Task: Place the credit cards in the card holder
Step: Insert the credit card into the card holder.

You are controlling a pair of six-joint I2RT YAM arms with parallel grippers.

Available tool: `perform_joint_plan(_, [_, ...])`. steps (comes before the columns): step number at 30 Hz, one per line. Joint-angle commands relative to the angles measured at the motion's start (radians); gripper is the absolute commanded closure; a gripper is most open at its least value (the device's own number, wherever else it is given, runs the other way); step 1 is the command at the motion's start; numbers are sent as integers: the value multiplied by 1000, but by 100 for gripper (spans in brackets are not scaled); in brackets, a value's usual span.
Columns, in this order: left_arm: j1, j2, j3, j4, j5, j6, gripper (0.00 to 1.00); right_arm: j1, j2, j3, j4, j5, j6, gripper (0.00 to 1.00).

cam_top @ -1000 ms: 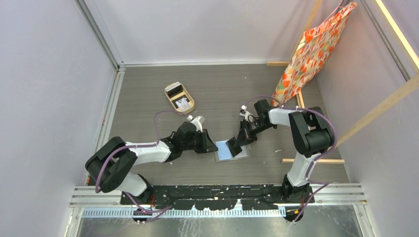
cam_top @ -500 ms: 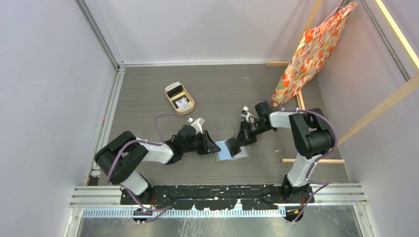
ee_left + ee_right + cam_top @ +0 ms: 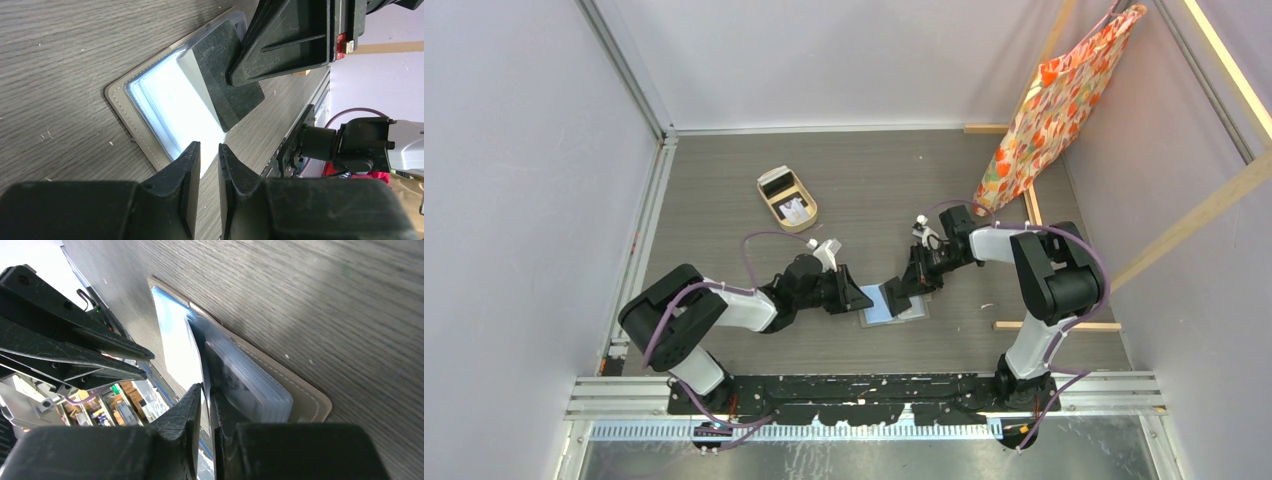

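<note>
The card holder lies open on the table, its pale bluish sleeves facing up. A black credit card rests slanted at a sleeve's mouth. My right gripper stands over it with its jaws a slit apart. The card's thin edge runs up between them, with light showing on one side. My left gripper hovers at the holder's near edge, jaws narrowly open with nothing between them. More credit cards, one black and one white, lie in the tan tray.
The tan oval tray sits back left of the holder. A flowered bag hangs at the back right, beside wooden strips on the table. Both grippers nearly meet over the holder.
The right jaws have eased apart around the card's edge. The left arm has pushed a little toward the holder, its elbow shifting right.
</note>
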Motion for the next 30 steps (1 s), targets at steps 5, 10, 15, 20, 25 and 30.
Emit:
perform_joint_plan(5, [-10,16,30,31,16,14,78,26,-53,19,0,63,-31,82])
perform_joint_plan(10, [-11,30,36,31,21,15,78,43,-53,33,-26,73,-54,81])
perform_joint_plan(15, [-11,52,42,37,26,13,78,51,-57,48,-45,81,-72,79])
perform_joint_plan(20, [-11,55,46,42,32,12,78,61,-51,63,-70,82,-90,77])
perform_joint_plan(25, [-11,42,44,40,30,15,78,68,-50,87,-106,95,-113,75])
perform_joint_plan(30, [-11,43,43,40,32,14,78,67,-59,98,-126,104,-129,71])
